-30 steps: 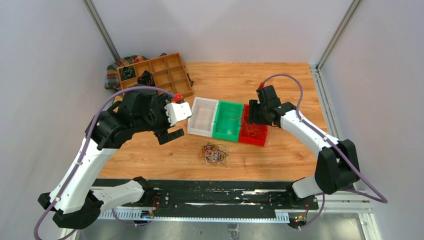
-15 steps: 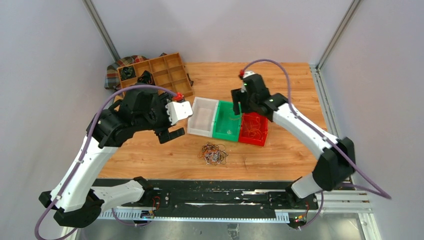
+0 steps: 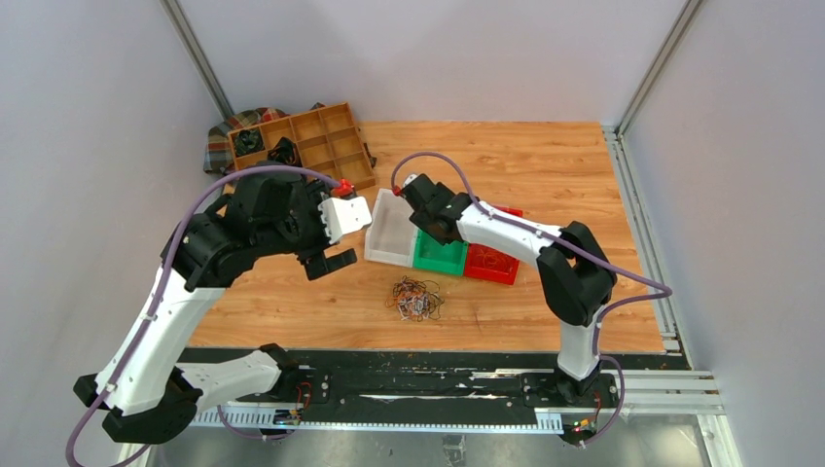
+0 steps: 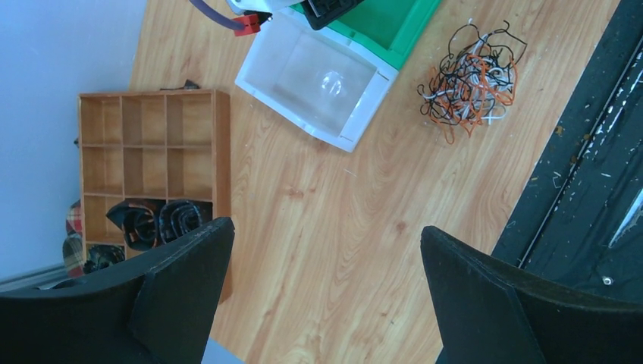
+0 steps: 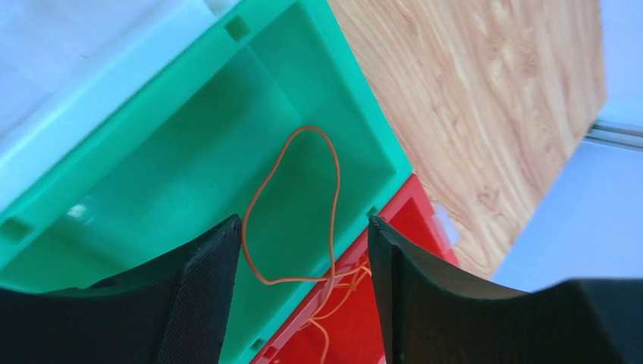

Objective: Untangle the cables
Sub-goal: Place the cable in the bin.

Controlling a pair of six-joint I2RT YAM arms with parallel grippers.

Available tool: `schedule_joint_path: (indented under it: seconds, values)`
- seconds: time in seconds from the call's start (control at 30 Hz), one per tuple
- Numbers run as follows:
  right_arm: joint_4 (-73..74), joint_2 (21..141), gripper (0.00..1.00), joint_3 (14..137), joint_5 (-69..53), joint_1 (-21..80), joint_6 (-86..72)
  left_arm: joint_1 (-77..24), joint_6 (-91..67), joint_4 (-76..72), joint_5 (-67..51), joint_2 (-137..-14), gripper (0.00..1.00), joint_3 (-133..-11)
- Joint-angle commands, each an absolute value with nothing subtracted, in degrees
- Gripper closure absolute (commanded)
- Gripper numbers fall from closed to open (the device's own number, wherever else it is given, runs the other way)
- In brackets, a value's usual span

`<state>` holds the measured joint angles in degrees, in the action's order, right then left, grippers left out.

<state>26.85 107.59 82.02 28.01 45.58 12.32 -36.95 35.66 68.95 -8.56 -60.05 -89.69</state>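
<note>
A tangled bunch of thin orange, white and black cables (image 3: 415, 298) lies on the wooden table in front of the bins; the left wrist view shows the bunch (image 4: 470, 80) at upper right. My left gripper (image 3: 334, 243) hangs open over bare wood, left of the bunch and holding nothing. My right gripper (image 3: 428, 232) is open above the green bin (image 3: 446, 257). In the right wrist view an orange cable (image 5: 292, 193) loops from the red bin (image 5: 356, 326) over the wall into the green bin (image 5: 152, 121), lying below and between the open fingers (image 5: 205, 288), ungripped.
A white bin (image 3: 391, 232), the green bin and a red bin (image 3: 498, 265) holding orange cables stand side by side mid-table. A wooden divided tray (image 3: 316, 136) with black coiled rolls (image 3: 248, 141) and a plaid cloth (image 3: 218, 148) sit at the back left.
My right arm has swung left, from over the red bin to over the green bin beside the white one. The left arm and the tangled bunch have stayed put.
</note>
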Motion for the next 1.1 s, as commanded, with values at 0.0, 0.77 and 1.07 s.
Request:
schedule_joint_path:
  seconds: [0.0,0.77,1.07]
  values:
    - [26.37,110.14,0.4,84.15,35.95,46.55,17.87,-37.19,36.18,69.5,-9.06,-59.04,0.02,-91.53]
    - [19.07,88.95,0.99,71.13,29.8,39.68,-3.94,-37.19,35.94,70.04,-8.85,-59.21,0.02,-93.64]
    - [18.45,88.46,0.99,61.85,14.3,31.94,-12.22,-37.18,35.9,70.05,-9.37,-59.91,0.02,-94.39]
